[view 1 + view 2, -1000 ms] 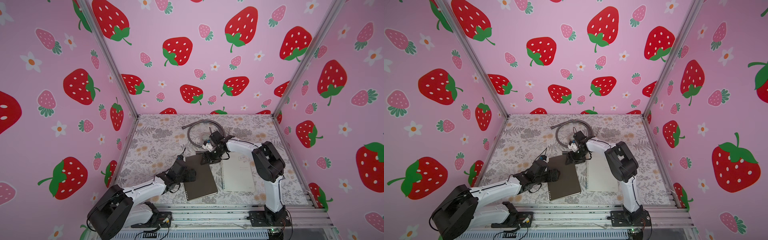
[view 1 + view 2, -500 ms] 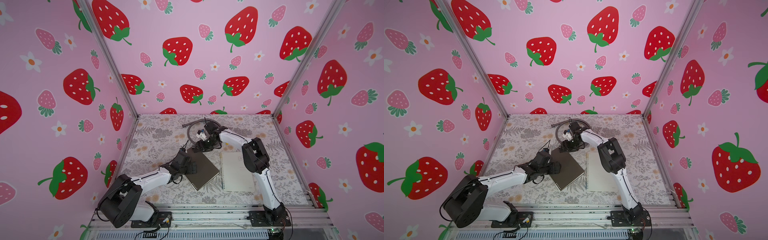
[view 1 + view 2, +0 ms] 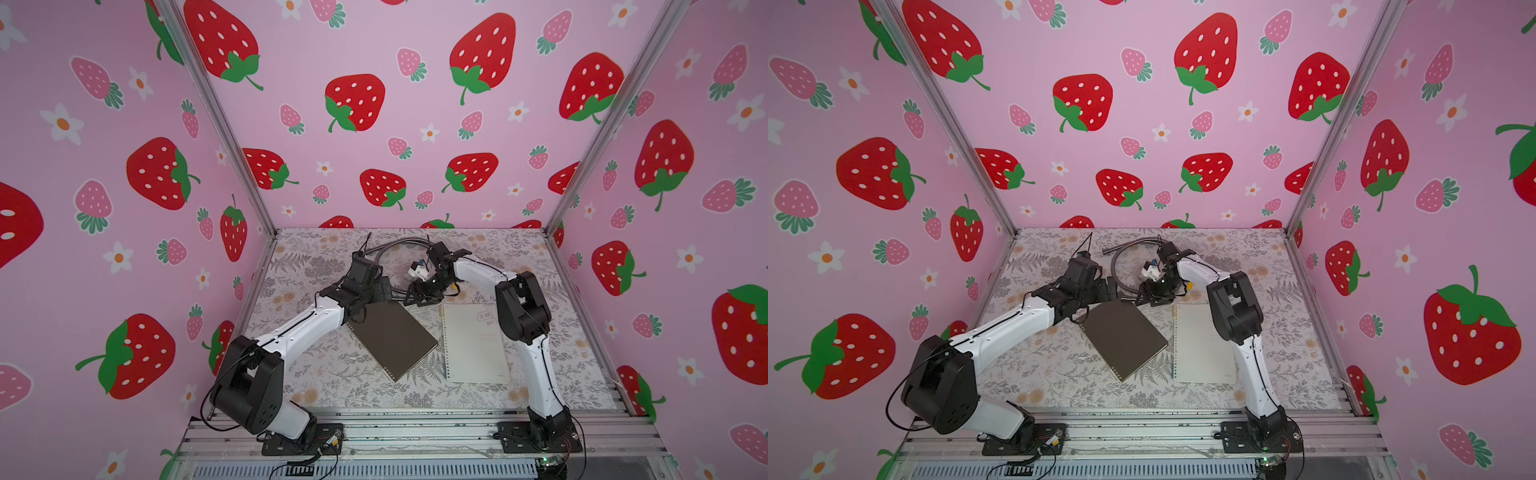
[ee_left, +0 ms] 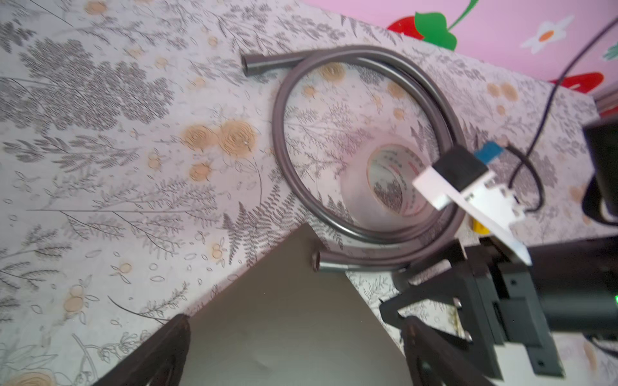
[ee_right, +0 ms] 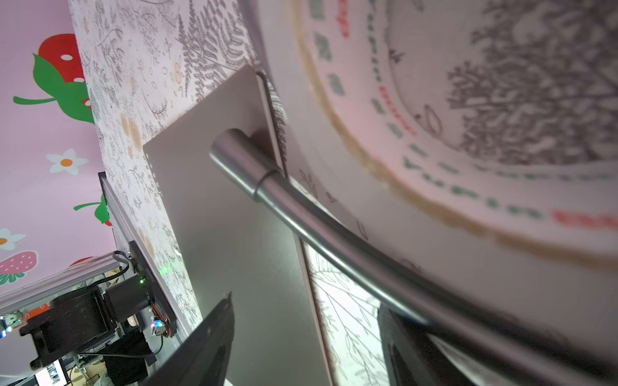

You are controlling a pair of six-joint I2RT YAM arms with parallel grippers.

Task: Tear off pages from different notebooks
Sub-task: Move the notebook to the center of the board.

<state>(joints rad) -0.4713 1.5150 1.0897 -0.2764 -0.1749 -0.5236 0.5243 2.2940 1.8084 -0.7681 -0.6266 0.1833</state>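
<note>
Pink strawberry-print walls (image 3: 374, 50) on three sides; floral tablecloth (image 3: 316, 374) as work surface.

Item, dark notebook (image 3: 395, 336): closed, brown-grey cover up. Within the last second it has turned from roughly square beside its neighbour to diagonal; far corner swung toward the back, binding edge facing near left. Judgement: this is repositioning, not tearing; neither cover is lifted, and no loose pages show in any view.

Item, whitish notebook (image 3: 473, 345): closed, spiral along its left edge, small label near the far right corner; unmoved. It lies just beside the dark one; whether they touch cannot be told.

Item, left gripper (image 4: 296, 320): has advanced to the dark notebook's far corner; jaws at their widest, cover lying well below them, nothing held.

Item, right gripper (image 5: 306, 304): has shifted back to just beyond that same corner; jaws partly spread, clamped on nothing visible.

Item, grey hose (image 4: 277, 133): coiled at the back of the table; hose end (image 5: 240, 157) rests at the dark cover's corner, and the tube runs close past the right gripper; likely to snag a finger or ride up with the cover.

Item, clear tape roll (image 4: 384, 187): inside the coil, apart from both notebooks.

Note: both grippers crowd one corner; collision risk.
</note>
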